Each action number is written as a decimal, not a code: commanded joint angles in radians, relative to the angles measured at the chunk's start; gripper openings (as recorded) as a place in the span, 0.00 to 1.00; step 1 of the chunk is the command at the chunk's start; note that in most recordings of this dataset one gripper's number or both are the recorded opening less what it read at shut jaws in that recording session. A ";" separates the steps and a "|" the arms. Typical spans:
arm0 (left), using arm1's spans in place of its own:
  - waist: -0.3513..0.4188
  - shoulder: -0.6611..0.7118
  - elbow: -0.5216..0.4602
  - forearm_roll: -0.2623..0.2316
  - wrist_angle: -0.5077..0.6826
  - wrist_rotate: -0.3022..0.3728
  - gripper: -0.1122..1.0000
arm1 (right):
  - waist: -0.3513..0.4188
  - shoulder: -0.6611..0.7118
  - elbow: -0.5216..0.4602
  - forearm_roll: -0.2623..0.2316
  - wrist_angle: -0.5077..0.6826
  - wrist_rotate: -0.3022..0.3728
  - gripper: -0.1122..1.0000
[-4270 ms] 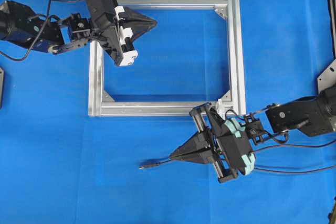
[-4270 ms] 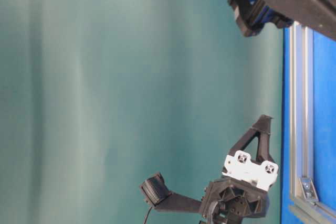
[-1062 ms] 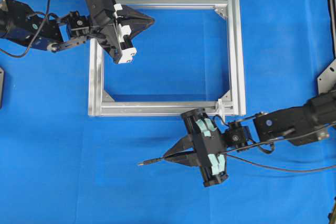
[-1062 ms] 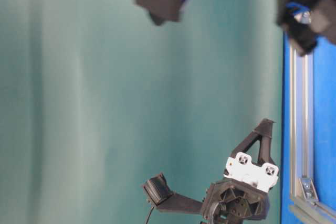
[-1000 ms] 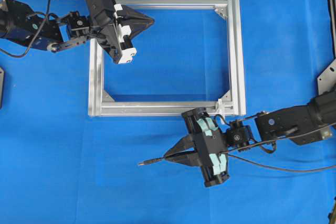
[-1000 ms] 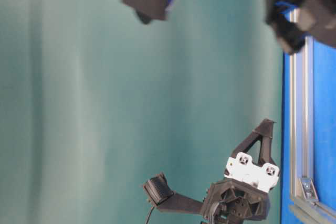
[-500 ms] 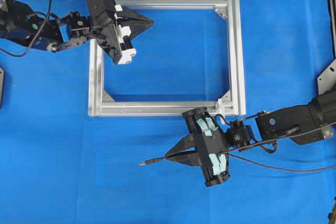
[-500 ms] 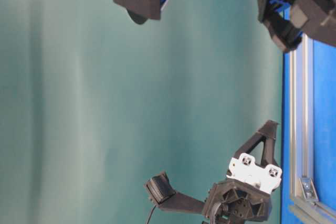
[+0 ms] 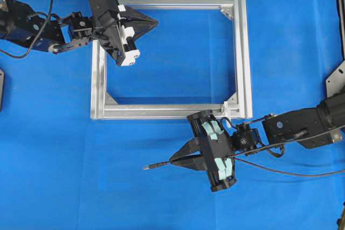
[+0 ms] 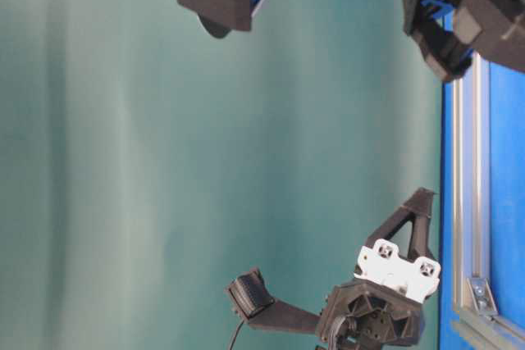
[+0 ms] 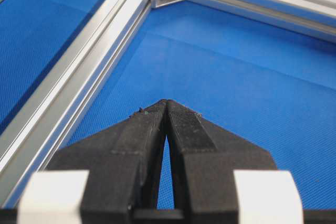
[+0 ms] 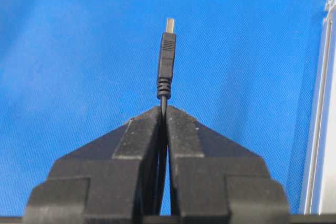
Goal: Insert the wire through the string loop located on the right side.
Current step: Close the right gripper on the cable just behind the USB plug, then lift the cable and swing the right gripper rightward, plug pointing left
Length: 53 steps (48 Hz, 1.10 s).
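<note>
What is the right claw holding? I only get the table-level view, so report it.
Observer: The right claw is shut on the wire; its plug sticks out past the tips.
Operator: Tell me where the loop sits from that plug.
Observer: Overhead, the white loop stands on the frame's lower rail near its right corner. The plug is off the frame, below that rail, pointing left and away from the loop.
Operator: Check the left claw.
Observer: The left claw is shut and empty, over the frame's upper left corner.
</note>
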 commanded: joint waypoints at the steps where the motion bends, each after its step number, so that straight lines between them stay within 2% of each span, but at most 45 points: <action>1: 0.003 -0.034 -0.017 0.003 -0.005 -0.002 0.10 | 0.003 -0.032 -0.014 -0.003 -0.003 0.002 0.07; 42: 0.003 -0.034 -0.015 0.002 0.002 -0.002 0.10 | 0.003 -0.032 -0.012 -0.003 -0.003 0.003 0.07; 53: 0.003 -0.034 -0.017 0.002 0.002 -0.002 0.10 | 0.003 -0.057 0.026 0.003 -0.002 0.008 0.07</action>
